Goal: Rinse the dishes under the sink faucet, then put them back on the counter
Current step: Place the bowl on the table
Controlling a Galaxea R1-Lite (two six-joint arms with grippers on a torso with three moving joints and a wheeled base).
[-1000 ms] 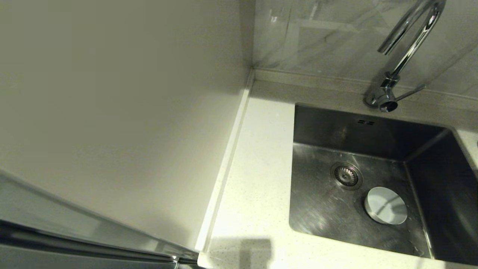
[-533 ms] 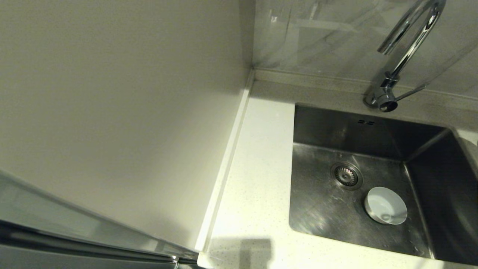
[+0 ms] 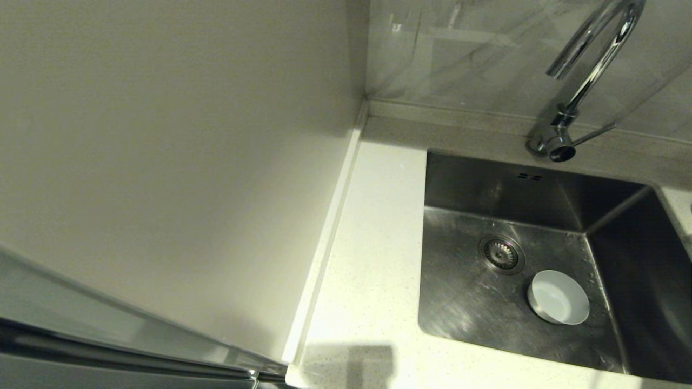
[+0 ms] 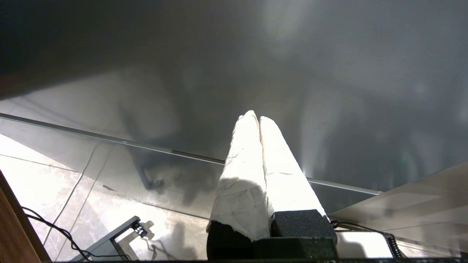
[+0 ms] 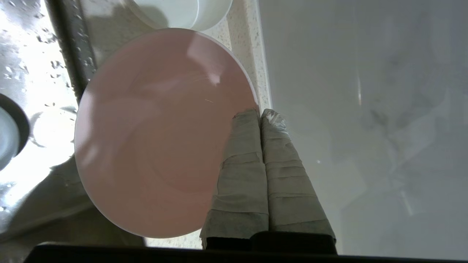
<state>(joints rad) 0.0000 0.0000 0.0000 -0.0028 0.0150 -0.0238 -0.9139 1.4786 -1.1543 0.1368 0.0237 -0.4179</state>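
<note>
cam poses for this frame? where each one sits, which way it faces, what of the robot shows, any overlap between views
Head: on the robot's head, facing forward and down at counter, sink, faucet and pale blue bowl; no arm shows.
Left wrist: behind the shut left gripper, facing a glossy panel above a tiled floor.
Right wrist: behind the right gripper, shut on the pink bowl; white bowl beyond.
Shared: head and right wrist both show the sink.

The faucet (image 3: 589, 65) loses the top of its arch to the upper edge of the head view, and the sink (image 3: 465, 302) runs off the right and bottom edges. Neither arm shows in that view. In the right wrist view, the white bowl (image 5: 190, 12) is cut by the top edge, and the pale blue bowl (image 5: 7, 137) by the side edge.
</note>
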